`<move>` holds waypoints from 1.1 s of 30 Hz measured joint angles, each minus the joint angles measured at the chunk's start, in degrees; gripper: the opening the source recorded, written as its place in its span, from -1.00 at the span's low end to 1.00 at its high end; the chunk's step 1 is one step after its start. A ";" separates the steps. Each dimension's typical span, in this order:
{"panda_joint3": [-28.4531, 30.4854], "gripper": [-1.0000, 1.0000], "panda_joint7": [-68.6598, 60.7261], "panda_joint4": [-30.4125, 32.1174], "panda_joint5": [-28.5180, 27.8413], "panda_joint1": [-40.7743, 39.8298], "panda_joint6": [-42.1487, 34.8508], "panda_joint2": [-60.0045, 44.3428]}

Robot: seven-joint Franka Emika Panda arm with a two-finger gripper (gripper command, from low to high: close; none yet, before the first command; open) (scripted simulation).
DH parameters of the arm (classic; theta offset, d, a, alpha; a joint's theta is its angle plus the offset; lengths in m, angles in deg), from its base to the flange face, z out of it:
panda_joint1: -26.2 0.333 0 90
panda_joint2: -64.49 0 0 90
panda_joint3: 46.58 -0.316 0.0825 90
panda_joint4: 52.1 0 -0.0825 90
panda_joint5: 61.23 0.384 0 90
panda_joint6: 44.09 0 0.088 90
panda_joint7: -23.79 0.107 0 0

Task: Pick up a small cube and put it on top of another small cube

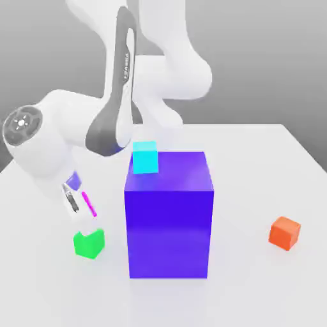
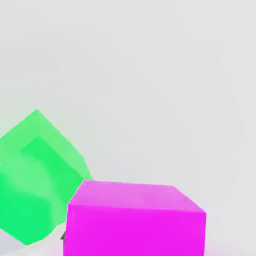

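My gripper [image 1: 81, 204] hangs low over the table at the exterior view's left, shut on the small magenta cube [image 1: 89, 205]. From outside the cube shows as a thin pink sliver between the fingers. In the hand view the magenta cube [image 2: 135, 220] looms close to the camera. The small green cube [image 1: 88, 244] rests on the table just below and slightly right of the gripper, apart from it. The hand view has the green cube [image 2: 35, 185] beside the magenta one, seen corner-on.
A big blue-purple block [image 1: 169, 217] stands right of the green cube, with a small cyan cube [image 1: 145, 158] on its top near the arm. A small orange cube [image 1: 284, 232] lies at the exterior view's right on the white table [image 1: 255, 294].
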 joint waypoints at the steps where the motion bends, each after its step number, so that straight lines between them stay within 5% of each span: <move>1: -0.06 -1.00 -1.12 1.15 -0.24 -0.16 1.71 1.14; 11: 1.69 -1.00 -12.15 11.99 -2.39 0.89 18.85 15.42; 33: 4.57 -1.00 -25.52 12.05 16.10 8.58 30.29 2.87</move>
